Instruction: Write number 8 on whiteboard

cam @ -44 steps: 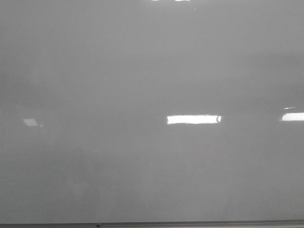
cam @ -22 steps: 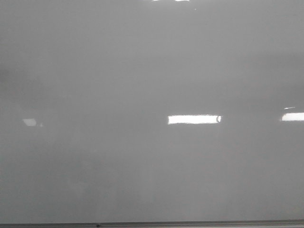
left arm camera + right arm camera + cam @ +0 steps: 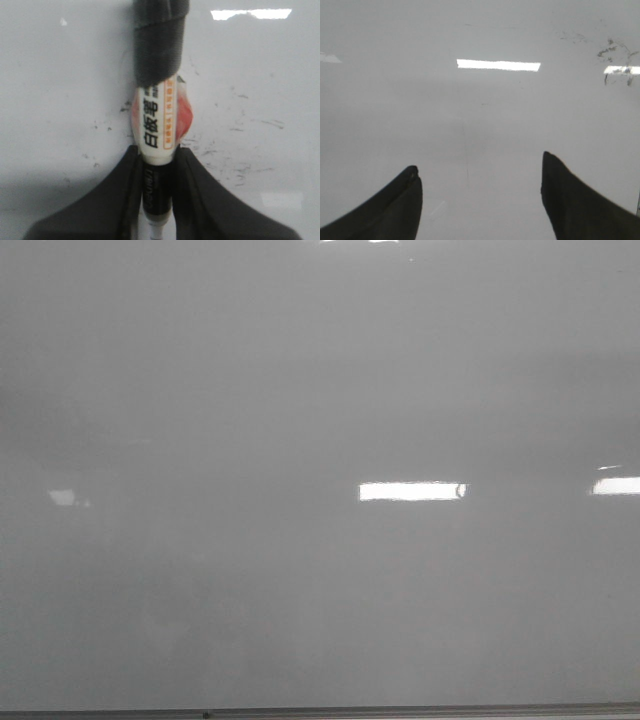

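Note:
The whiteboard (image 3: 320, 390) fills the front view, glossy pale grey, with a thin metal edge along its bottom. No number 8 shows on it in any view. My left gripper (image 3: 157, 152) is shut on a whiteboard marker (image 3: 159, 122), white body with black printing and an orange patch, dark end pointing away from the board (image 3: 60, 90). My right gripper (image 3: 479, 170) is open and empty, its two dark fingers wide apart over the bare board (image 3: 480, 115). Neither gripper shows in the front view.
Bright rectangular light reflections (image 3: 412, 491) lie on the board in the front view. Faint dark smudges of old ink (image 3: 240, 150) mark the board near the marker, and more smudges (image 3: 615, 52) show in the right wrist view.
Nothing on the board has changed. The middle light reflection has shifted very slightly right.

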